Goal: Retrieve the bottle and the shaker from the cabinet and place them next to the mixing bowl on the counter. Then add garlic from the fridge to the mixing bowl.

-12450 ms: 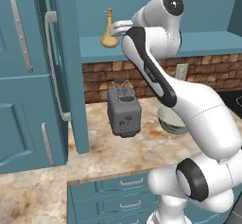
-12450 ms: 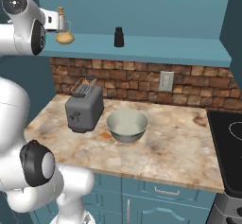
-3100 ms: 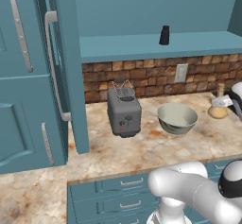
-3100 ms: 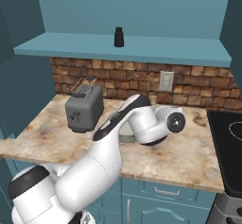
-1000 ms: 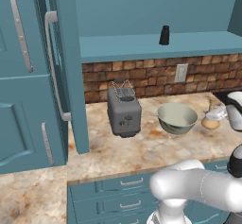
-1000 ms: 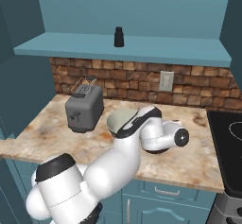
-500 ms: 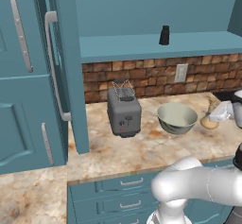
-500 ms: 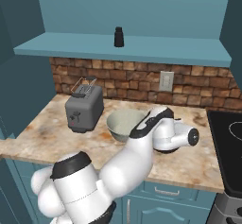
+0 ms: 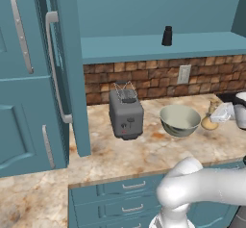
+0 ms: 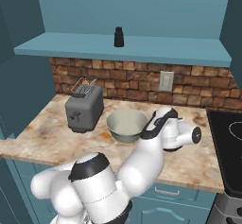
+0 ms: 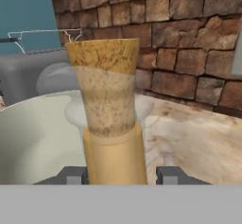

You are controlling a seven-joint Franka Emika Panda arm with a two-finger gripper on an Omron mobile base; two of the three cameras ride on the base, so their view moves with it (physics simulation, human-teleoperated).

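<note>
Bottle (image 9: pixel 210 121): just above counter (image 9: pixel 144 150), right of bowl (image 9: pixel 179 120), neck pinched in claw (image 11: pixel 122 175). Step: setting down the bottle. Next: spread fingers, lift clear, fetch shaker (image 9: pixel 166 35) from cabinet shelf (image 9: pixel 144 46).

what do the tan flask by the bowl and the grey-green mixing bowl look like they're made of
The golden-tan long-necked flask looks like clear glass, with tan contents and a speckled cork stopper. The wide grey-green mixing bowl looks like glazed ceramic or plastic: smooth, even, softly shaded. Both are guesses.
</note>
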